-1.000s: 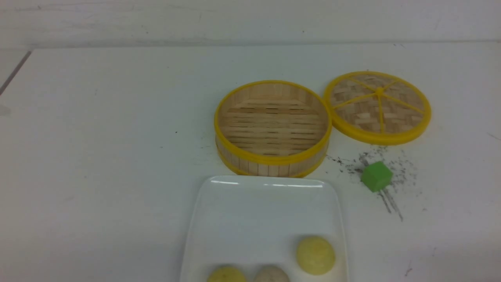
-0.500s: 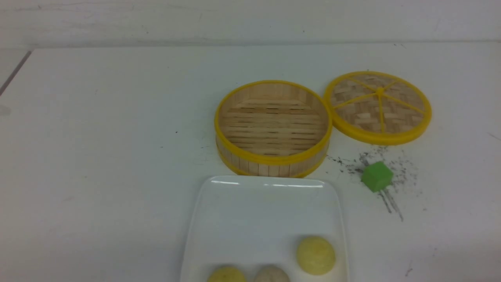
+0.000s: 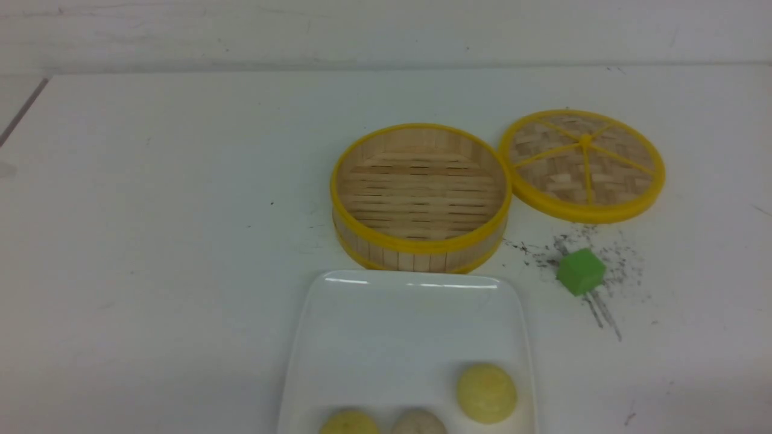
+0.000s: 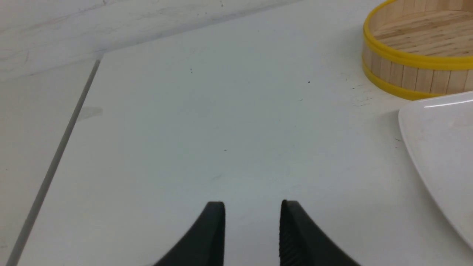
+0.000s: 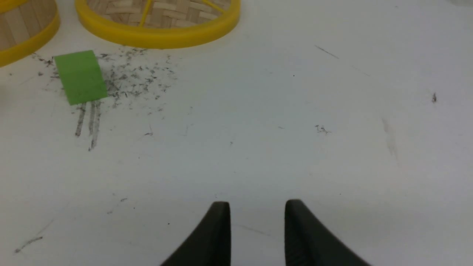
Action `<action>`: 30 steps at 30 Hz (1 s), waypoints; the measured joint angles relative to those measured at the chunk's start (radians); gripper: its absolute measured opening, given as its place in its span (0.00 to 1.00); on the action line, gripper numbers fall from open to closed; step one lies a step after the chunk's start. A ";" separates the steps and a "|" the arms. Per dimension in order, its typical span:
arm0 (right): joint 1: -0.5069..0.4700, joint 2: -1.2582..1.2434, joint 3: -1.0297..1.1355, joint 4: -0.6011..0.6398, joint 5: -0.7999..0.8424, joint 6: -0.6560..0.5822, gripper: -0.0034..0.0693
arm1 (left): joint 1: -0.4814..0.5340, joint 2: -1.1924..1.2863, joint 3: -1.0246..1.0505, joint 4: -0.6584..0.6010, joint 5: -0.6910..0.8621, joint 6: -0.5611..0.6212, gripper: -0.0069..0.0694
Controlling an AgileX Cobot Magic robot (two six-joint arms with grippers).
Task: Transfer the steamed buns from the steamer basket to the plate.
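Note:
The steamer basket [image 3: 416,258] stands empty at mid-table, its slatted floor bare. Just in front of it lies the white plate [image 3: 398,325]. All three steamed buns rest on the plate's near part: a pale yellow bun [image 3: 486,392], a greyish bun [image 3: 418,424] and a second yellow bun [image 3: 350,424], the last two cut by the frame edge. Neither gripper shows in the front view. My left gripper [image 4: 253,207] hovers open over bare table, left of the basket [image 4: 414,74] and plate [image 4: 439,147]. My right gripper [image 5: 257,207] is open over the table, nothing between its fingers.
The woven lid [image 3: 582,163] with yellow spokes lies flat to the right of the basket. A green cube [image 3: 580,271] sits among dark scuff marks in front of the lid; the right wrist view shows the cube [image 5: 80,77] and lid [image 5: 159,26] ahead.

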 joint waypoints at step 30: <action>-0.001 0.000 0.000 0.000 0.000 0.000 0.38 | 0.191 0.006 0.430 -0.078 -0.425 -0.189 0.41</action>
